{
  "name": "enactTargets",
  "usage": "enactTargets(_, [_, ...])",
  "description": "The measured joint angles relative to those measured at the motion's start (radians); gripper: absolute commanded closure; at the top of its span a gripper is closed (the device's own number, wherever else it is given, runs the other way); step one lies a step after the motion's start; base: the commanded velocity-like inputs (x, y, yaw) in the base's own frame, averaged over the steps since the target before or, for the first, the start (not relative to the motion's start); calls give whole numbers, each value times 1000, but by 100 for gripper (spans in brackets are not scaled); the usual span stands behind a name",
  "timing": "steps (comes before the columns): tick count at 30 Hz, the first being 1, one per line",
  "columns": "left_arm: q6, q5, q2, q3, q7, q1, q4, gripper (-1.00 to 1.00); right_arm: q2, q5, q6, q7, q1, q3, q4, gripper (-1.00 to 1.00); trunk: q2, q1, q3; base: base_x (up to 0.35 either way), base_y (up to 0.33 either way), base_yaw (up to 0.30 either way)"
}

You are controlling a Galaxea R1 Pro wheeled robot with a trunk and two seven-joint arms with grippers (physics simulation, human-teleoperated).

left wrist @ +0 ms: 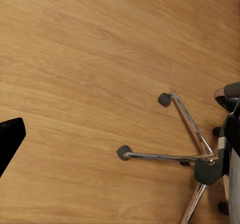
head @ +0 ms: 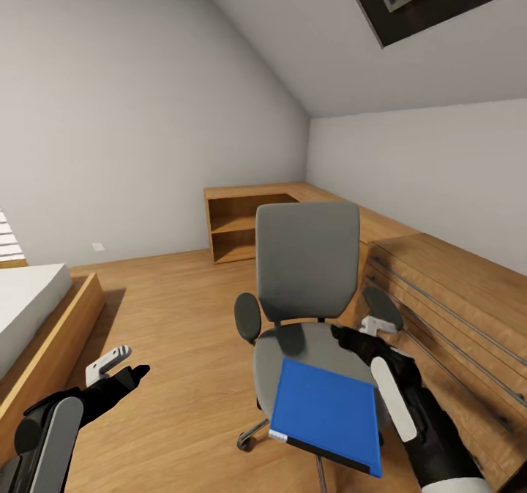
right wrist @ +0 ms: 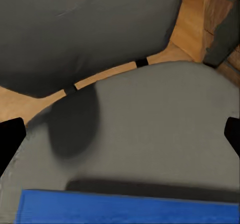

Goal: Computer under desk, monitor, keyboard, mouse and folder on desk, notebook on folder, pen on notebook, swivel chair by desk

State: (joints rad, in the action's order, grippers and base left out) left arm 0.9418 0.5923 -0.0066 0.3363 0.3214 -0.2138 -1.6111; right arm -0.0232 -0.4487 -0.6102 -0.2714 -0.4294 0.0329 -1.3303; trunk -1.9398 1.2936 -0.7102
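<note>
Right gripper (head: pixel 350 334) hovers over the seat of the swivel chair (head: pixel 307 259), just beyond the far edge of the folder (head: pixel 327 412) and close to the chair's right armrest. In the right wrist view its two dark fingertips sit at the opposite edges of the picture with bare grey cushion between them, so the jaws stand wide apart and hold nothing. The folder lies flat on the front half of the seat, its near edge with the black spine overhanging the seat's front rim, its far edge nearest the gripper.

Left gripper (head: pixel 121 376) hangs on the other side of the chair, well apart from it, above the wooden floor (left wrist: pixel 90 59); its fingers look spread in the head view and nothing is in them. The left wrist view looks down on the chair's chrome star base (left wrist: pixel 192 156) and black casters.

The step in hand appears to be picking the folder up off the seat. To do it well, the right gripper should probably come down at the far edge, or better at the overhanging front edge, where one finger can slip under the thin cover; pressing straight down on the soft cushion would likely only pin it. The chair may roll or turn if pushed, so the approach wants to be gentle.

A small white label sits at the folder's near corner by the spine; no writing on it can be read.
</note>
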Motion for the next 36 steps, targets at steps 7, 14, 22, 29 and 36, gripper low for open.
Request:
enactTargets(7, [0, 1, 0, 0, 0, 0, 1, -100, -7, -212, -12, -12, 40, -32, -64, -100, 0, 0, 0, 0, 0, 0])
enactTargets(14, [-1, 0, 0, 1, 1, 0, 16, -100, -4, -228, -11, -13, 52, -60, -80, -100, 0, 0, 0, -50, 10, -17])
enactTargets(22, [-1, 0, 0, 1, 0, 0, 18, -100, -4, -228, -10, -11, 54, -61, -84, -100, 0, 1, 4, -287, 82, -204])
enactTargets(29, [-2, 1, 2, 7, 0, 0, 18, -100, -3, -227, -8, -11, 54, -61, -83, -100, 0, 1, 6, -322, 100, -246])
enactTargets(36, [-2, 1, 4, 9, 3, 0, 15, -100, -5, -227, -8, -10, 54, -72, -83, -100, 0, 0, 6, -166, 45, -36])
